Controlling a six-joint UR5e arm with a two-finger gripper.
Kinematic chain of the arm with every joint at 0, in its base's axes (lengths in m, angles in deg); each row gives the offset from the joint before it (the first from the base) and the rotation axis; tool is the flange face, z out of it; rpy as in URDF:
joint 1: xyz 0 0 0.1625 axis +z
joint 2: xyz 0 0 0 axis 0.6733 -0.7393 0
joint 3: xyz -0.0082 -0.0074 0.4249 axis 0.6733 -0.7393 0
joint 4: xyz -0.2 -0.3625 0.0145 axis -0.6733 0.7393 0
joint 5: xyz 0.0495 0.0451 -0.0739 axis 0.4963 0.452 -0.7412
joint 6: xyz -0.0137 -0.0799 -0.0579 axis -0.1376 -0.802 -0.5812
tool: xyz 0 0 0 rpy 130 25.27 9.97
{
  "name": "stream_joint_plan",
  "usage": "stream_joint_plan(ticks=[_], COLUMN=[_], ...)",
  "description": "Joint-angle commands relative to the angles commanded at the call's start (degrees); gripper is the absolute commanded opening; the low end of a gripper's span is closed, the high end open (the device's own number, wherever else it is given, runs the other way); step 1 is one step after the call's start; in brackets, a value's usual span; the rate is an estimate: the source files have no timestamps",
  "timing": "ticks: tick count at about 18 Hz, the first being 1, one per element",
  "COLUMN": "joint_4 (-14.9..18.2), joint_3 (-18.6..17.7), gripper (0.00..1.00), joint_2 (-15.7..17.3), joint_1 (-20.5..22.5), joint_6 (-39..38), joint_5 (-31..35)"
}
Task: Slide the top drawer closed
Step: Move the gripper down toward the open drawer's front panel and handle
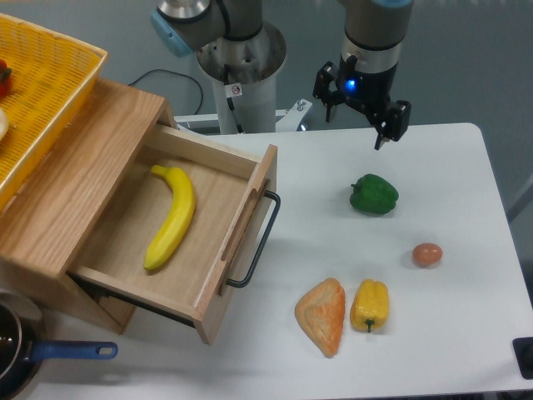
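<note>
The top drawer of light oak is pulled well out of its cabinet toward the right. Its long black bar handle faces the middle of the table. A yellow banana lies inside on the drawer floor. My gripper hangs above the far side of the table, well to the right of and behind the drawer front. It is open, with nothing between its fingers, and touches nothing.
A green pepper sits just below the gripper. An egg, a yellow pepper and a pastry lie in front right. A yellow basket rests on the cabinet. A blue-handled pot is at front left.
</note>
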Motion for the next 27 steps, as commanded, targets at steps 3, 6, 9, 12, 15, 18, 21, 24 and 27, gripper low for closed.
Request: stream_joint_plan(ticks=[3, 6, 9, 12, 15, 18, 21, 24, 27], joint_4=[-0.7, -1.6, -4.0, -6.5, -6.6, -7.1, -11.1, -11.2, -11.2], joint_3=[-0.7, -0.7, 0.4, 0.6, 0.6, 1.1, 1.4, 1.8, 2.1], gripper=[1.0, 1.0, 1.0, 1.0, 1.0, 1.0, 1.0, 1.0, 1.0], joint_2=[-0.6, -1.8, -3.8, -4.9, -5.9, -6.2, -7.4, -8.2, -8.6], joint_1=[0.0, -0.3, -0.6, -1.6, -1.9, -2.6, -3.6, -4.9, -5.1], joint_6=[-0.7, -1.3, -7.9, -13.0, -14.8, -19.3, -24.1, -26.4, -30.7], joint_5=[0.0, -0.1, -0.3, -0.4, -0.4, -0.4, -0.4, -0.5, -1.5])
